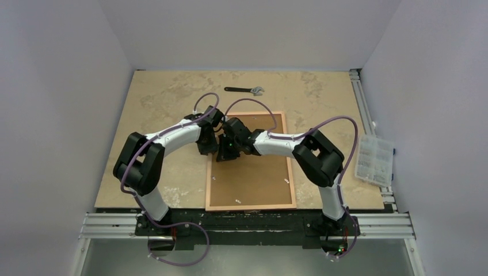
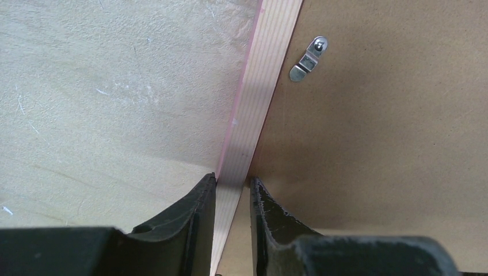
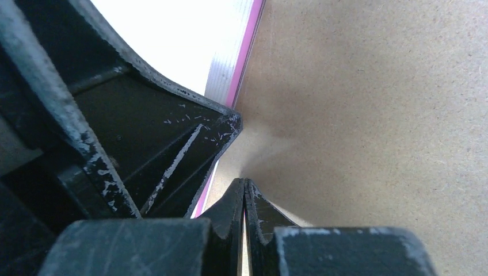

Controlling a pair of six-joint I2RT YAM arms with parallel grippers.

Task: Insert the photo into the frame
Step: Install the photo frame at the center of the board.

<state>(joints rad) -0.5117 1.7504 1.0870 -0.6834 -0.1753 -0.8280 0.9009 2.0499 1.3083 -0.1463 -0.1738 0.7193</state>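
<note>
Left gripper [image 2: 233,184] fingers clamp the left rail of the frame [image 2: 262,86], probably steadying it face-down on the table [image 2: 103,98]; right gripper [image 3: 244,185], closed on nothing visible, touches the backing board [image 3: 374,115] just inside that rail; photo unseen, presumably beneath the board

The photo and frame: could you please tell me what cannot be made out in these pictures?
- Photo: in no view; the board covers the opening of the frame.
- Top view: the arms hide the frame's upper-left corner.
- Right wrist: the left gripper blocks the left side; the patch beyond is washed out.
- Top view: contents of the box are too small.
</note>
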